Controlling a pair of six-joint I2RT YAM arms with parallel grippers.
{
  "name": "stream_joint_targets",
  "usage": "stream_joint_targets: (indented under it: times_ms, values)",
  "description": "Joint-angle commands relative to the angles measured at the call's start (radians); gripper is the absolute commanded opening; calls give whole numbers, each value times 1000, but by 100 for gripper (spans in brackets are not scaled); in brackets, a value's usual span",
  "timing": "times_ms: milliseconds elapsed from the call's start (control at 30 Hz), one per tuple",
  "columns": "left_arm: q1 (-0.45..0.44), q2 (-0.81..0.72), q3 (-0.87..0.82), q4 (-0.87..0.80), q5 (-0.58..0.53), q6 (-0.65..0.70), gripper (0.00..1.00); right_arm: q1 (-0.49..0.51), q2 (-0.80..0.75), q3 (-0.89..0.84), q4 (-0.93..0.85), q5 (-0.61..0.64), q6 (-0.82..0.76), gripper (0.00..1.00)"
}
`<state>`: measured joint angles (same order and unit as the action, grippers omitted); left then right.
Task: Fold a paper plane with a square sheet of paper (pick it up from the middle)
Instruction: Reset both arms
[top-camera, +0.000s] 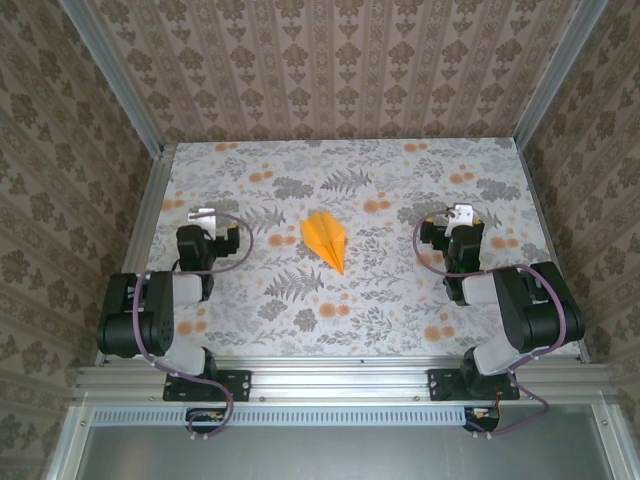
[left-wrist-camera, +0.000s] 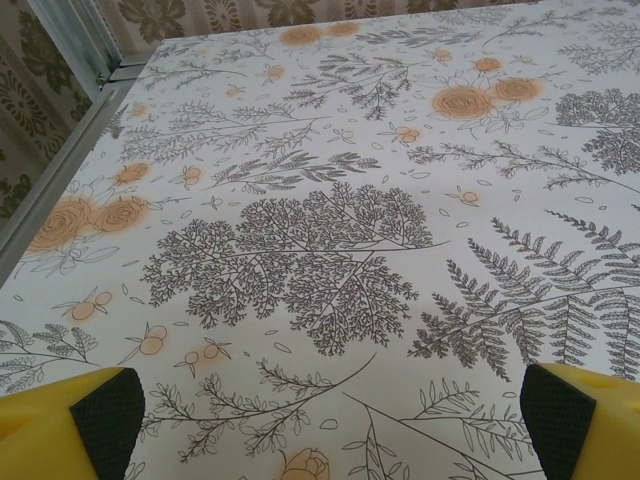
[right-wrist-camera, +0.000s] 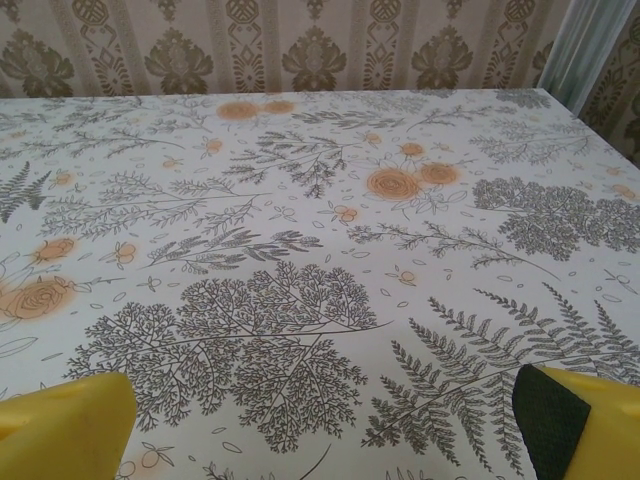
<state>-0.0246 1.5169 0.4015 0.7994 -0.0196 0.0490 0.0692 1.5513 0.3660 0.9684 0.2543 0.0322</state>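
paper plane: matt orange paper | table cover: smooth, printed | frame: bare metal

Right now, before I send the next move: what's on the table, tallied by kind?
Orange paper plane: 1
Robot arms: 2 (left arm, right arm)
Total: 3

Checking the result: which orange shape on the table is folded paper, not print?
The pointed paper plane in the middle, with a centre crease; the others are round printed flowers.
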Motion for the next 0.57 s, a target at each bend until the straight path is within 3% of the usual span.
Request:
stream_joint_targets:
  times_ms: [0, 533]
  values:
    - [3, 5, 17, -2, -3, 1, 100, -9, 6, 7, 1, -8, 13, 100]
    - [3, 9, 25, -11, 0, 2, 100, -11, 3, 5, 4, -14, 12, 100]
